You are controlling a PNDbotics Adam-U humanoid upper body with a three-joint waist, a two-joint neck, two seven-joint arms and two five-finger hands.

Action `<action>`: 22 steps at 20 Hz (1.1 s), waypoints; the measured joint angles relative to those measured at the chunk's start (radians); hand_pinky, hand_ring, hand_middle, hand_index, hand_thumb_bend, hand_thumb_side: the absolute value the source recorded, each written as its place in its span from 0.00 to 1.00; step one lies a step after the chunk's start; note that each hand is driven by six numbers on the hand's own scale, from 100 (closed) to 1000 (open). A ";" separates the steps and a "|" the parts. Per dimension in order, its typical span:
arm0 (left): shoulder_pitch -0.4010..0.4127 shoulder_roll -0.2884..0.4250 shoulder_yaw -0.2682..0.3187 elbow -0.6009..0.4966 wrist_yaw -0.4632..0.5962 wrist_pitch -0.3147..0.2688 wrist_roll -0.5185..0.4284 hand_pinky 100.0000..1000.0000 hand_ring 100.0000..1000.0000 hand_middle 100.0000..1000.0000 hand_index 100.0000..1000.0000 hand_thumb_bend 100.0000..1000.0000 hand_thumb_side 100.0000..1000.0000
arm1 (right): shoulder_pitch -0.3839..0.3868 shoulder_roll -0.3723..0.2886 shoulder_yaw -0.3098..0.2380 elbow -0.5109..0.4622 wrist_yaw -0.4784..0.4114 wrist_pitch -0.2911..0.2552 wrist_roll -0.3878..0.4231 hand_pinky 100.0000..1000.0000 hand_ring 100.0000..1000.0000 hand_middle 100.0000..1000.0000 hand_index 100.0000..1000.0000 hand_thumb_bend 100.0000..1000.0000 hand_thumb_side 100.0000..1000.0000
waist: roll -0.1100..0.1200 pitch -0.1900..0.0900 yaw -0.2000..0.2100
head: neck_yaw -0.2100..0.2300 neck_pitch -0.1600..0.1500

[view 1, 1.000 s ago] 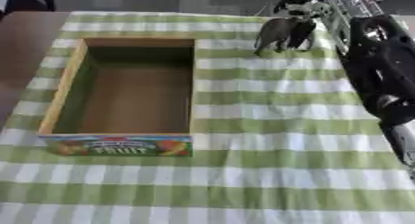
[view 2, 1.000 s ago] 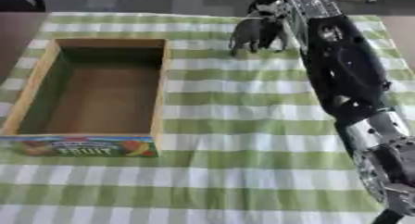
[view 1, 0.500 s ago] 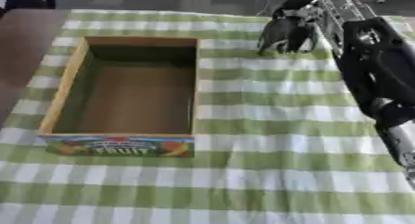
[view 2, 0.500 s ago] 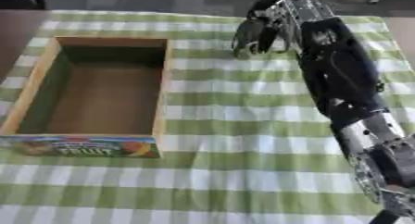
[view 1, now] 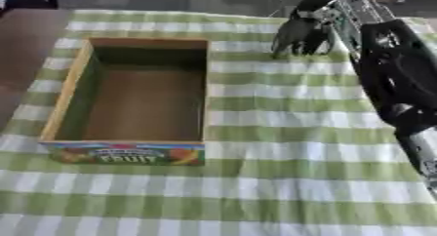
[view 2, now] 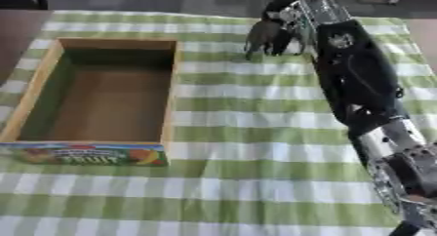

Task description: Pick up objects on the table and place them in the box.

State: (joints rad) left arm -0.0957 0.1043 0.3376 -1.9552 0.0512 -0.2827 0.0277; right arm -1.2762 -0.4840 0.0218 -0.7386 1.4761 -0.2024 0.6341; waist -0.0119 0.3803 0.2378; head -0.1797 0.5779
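Left eye view shows the right hand (view 1: 317,16) at the far side of the desk (view 1: 282,132), its arm running back along the right edge of the picture toward the camera. The fingers curl down round a small dark object (view 1: 299,37), a grey shape with leg-like parts reaching down toward the cloth; what it is cannot be made out, though it looks like a little animal figure. The object sits directly under the hand, its legs pointing down at the desk, its body lying roughly across the hand, from left to right. Whether its feet touch the cloth or hang just above it cannot be told.

To the left of the hand and nearer the camera stands the box (view 1: 78,84), a wooden crate with a brown floor and a coloured fruit label on its near wall. Its long axis runs away from the camera. The box is well apart from the hand, with green-and-white checked cloth between them.
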 measured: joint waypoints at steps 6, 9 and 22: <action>0.000 0.000 0.000 0.000 0.000 0.001 -0.001 0.26 0.30 0.68 0.51 0.00 0.79 | 0.000 0.004 -0.002 0.005 0.001 -0.002 -0.023 0.91 0.93 0.74 0.73 0.00 0.24 | -0.002 0.000 -0.002 | 0.000 0.000; 0.000 0.000 0.000 0.000 0.000 0.001 -0.001 0.26 0.30 0.68 0.51 0.00 0.79 | 0.000 0.004 -0.002 0.005 0.002 0.004 -0.032 0.90 0.92 0.71 0.70 0.00 0.25 | -0.002 0.000 -0.003 | 0.000 0.000; 0.000 0.000 0.000 0.000 0.000 0.007 -0.004 0.27 0.30 0.69 0.51 0.00 0.80 | -0.001 0.006 -0.002 0.005 0.006 0.017 -0.081 0.88 0.89 0.56 0.57 0.00 0.21 | -0.006 -0.011 -0.011 | 0.000 0.001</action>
State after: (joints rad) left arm -0.0961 0.1043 0.3380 -1.9547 0.0511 -0.2755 0.0234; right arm -1.2769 -0.4779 0.0197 -0.7339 1.4820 -0.1849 0.5534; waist -0.0184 0.3696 0.2266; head -0.1799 0.5794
